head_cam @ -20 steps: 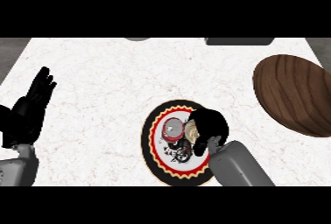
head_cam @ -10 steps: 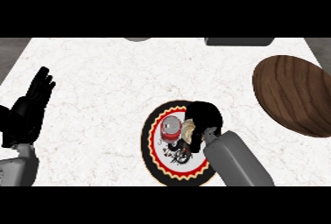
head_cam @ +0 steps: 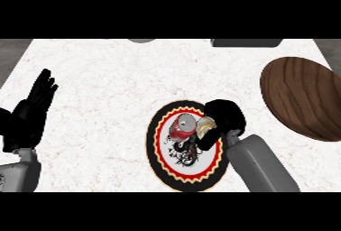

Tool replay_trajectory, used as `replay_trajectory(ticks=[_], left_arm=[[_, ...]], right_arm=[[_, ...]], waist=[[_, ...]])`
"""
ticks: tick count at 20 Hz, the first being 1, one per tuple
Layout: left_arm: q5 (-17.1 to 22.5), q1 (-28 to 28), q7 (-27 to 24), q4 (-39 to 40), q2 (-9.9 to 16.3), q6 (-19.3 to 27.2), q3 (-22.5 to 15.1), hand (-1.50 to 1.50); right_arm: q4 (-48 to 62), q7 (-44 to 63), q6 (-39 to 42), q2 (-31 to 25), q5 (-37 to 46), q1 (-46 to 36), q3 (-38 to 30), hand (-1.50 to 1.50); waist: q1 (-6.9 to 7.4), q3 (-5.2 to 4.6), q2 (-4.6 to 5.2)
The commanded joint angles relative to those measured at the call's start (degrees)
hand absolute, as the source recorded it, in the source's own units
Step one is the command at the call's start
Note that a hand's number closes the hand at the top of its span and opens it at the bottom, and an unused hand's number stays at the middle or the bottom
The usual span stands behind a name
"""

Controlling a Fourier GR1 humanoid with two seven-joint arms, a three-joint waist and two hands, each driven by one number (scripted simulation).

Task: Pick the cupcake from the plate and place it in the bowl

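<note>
- We see a white marbled counter (head_cam: 120, 81) filling most of the view.
- We find a brown wooden bowl (head_cam: 303, 101) at the right side, well apart from the plate.
- We see a round plate (head_cam: 163, 155) with a white centre, a red and yellow toothed rim and a dark drawing on it, lying near the lower middle of the counter.
- Our right hand (head_cam: 225, 118) comes in from the lower right on its grey forearm and sits over the plate's upper right edge, fingers curled toward the cupcake; whether they already pinch it we cannot tell.
- Our left hand (head_cam: 33, 115) shows at the left edge, fingers straight and pointing up, spread slightly, holding nothing.
- The cupcake (head_cam: 185, 126) lies on the upper part of the plate, its pale top just against the right hand's fingers.
</note>
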Motion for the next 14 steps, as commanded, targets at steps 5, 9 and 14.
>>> replay_trajectory(ticks=[5,9,14], left_arm=[[1.62,3.59,1.46,-4.59,1.25,-2.33,1.45,0.00],[-0.90,3.75,0.20,-2.78,-1.44,0.22,-0.68,0.00],[-0.47,3.18,-1.33,-0.59,-0.44,-0.41,0.80,0.00]], right_arm=[[-16.78,1.29,0.50,-7.04,4.31,5.67,-0.46,1.50],[-27.45,7.02,-0.90,-8.32,7.12,0.84,-3.51,1.50],[-38.43,11.61,-0.14,-9.88,6.29,-3.81,-11.20,1.50]], waist=[[-0.44,0.04,-0.02],[-1.24,0.00,-0.44],[-1.23,0.00,-0.13]])
